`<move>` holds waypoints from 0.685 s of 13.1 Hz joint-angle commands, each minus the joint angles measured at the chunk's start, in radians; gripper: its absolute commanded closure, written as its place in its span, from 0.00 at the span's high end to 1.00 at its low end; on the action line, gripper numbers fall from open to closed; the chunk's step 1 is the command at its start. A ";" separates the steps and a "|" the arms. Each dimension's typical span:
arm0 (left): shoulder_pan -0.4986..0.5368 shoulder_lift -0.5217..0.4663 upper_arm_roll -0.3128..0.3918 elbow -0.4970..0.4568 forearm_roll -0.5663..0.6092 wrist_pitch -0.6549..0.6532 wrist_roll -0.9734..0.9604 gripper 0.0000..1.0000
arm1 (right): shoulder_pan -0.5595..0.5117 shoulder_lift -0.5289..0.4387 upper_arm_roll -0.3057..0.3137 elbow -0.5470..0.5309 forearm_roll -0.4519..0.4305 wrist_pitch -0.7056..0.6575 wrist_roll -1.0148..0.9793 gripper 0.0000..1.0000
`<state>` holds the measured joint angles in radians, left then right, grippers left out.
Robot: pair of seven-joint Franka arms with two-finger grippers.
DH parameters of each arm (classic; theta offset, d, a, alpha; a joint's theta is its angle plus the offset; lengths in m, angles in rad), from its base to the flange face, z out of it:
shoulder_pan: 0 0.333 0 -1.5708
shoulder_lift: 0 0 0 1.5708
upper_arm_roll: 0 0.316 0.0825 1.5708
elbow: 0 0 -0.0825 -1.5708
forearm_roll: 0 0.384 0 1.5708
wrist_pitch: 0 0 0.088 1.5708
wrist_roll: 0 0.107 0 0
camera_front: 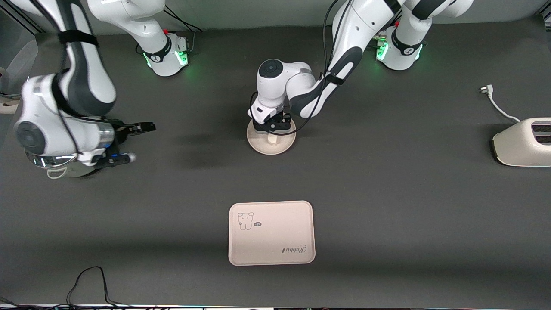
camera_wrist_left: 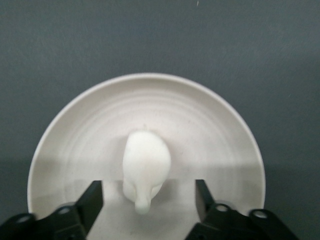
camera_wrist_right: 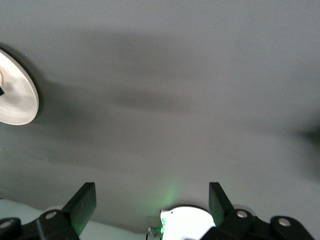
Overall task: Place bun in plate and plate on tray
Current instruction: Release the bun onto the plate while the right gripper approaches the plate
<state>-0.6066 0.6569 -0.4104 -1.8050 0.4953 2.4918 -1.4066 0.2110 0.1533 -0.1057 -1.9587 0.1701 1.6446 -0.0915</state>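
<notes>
Between the two black fingers (camera_wrist_left: 92, 200) of the left gripper (camera_wrist_left: 148, 200) lies the bun (camera_wrist_left: 146, 165), and the fingers stand wide apart, one on each side of it, not touching it. The small white bun rests on the plate (camera_wrist_left: 200, 115), near the middle of it. The left gripper (camera_front: 275, 127) hangs low over the round plate (camera_front: 286, 144), and its arm reaches down from the base at the left arm's end of the table (camera_front: 387, 181). The plate sits on the dark table, well apart from the tray (camera_front: 275, 241), which lies nearer to the front camera. The tray has a little rabbit drawing (camera_front: 245, 220) on it. The right gripper (camera_front: 135, 142) is moving over the table near the right arm's end, with its fingers (camera_wrist_right: 82, 202) wide apart and nothing between them. A white toaster (camera_front: 521, 144) with its cord and plug (camera_front: 488, 90) sits at the left arm's end of the table.
</notes>
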 commanded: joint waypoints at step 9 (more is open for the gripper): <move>0.339 -0.258 -0.005 0.268 -0.176 -0.494 0.596 1.00 | 0.221 0.064 -0.009 -0.153 0.210 0.239 0.143 1.00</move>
<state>-0.3453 0.4581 -0.4061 -1.5463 0.3581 2.0894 -0.9372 0.3660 0.1996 -0.1053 -2.0862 0.3392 1.8218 -0.0121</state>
